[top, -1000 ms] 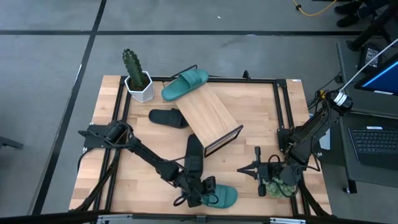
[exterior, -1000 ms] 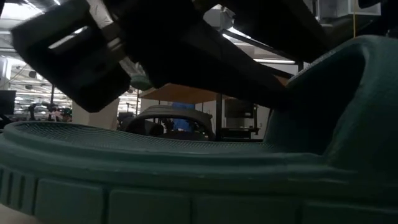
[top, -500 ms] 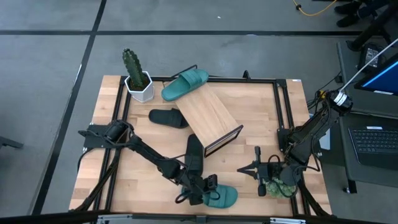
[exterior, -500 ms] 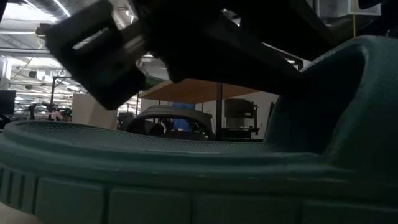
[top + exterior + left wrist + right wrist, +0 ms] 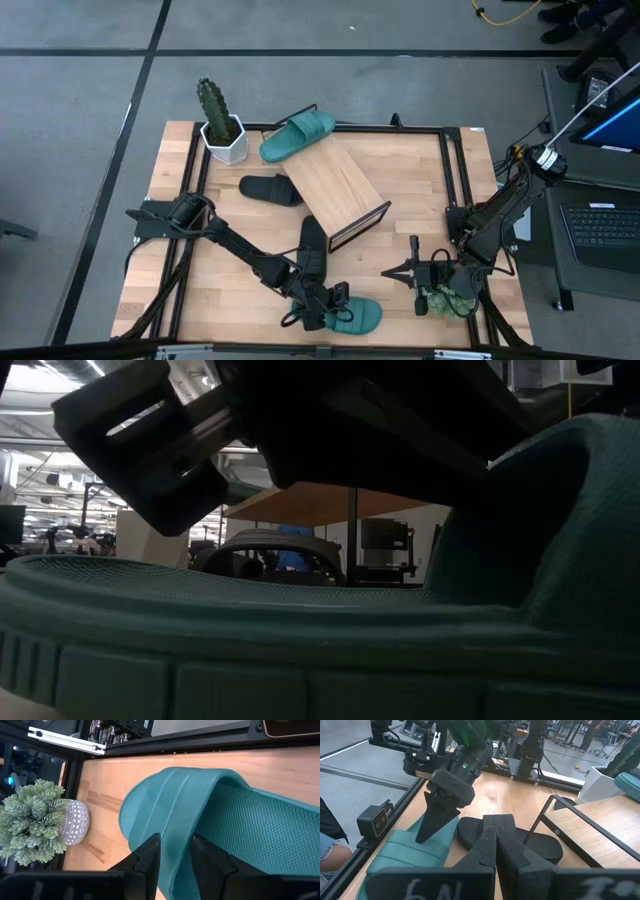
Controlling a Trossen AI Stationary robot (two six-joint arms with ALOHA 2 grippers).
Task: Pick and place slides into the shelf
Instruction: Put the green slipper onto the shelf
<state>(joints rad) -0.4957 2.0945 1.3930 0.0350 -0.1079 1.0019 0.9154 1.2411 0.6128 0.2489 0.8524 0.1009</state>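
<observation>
**Ben:** High view first. How many slides are on the shelf (image 5: 335, 190)?

**Ana:** None that I can be sure of. The far teal slide (image 5: 297, 134) touches the far end of the plank. I cannot tell if it sits on it. The first black slide (image 5: 271, 188) lies on the table just beside the shelf. The second black slide (image 5: 313, 243) lies on the table near the shelf's other end.

**Ben:** And the last one?

**Ana:** The near teal slide (image 5: 357, 317) lies at the table's front edge, well apart from the shelf. The left gripper (image 5: 333, 311) is down on it. The right gripper (image 5: 414, 275) waits near a small plant pot (image 5: 446, 298).

**Ben:** Low view now. What do you see?

**Ana:** Mostly that near teal slide, very big. It lies flat on the table, with the dark left arm right over it.

**Ben:** Left wrist view?

**Ana:** The left pincer sits around the wide strap, one side each. I cannot tell if it squeezes tight yet.

**Ben:** Right wrist view?

**Ana:** The right pincer is closed and holds nothing. Past it I see the second black slide and the left gripper on the teal one.

**Ben:** So is the job nearly done?

**Ana:** No, I think it is just at the start. This slide has to go up to the shelf. At least the two black ones must follow.
</observation>
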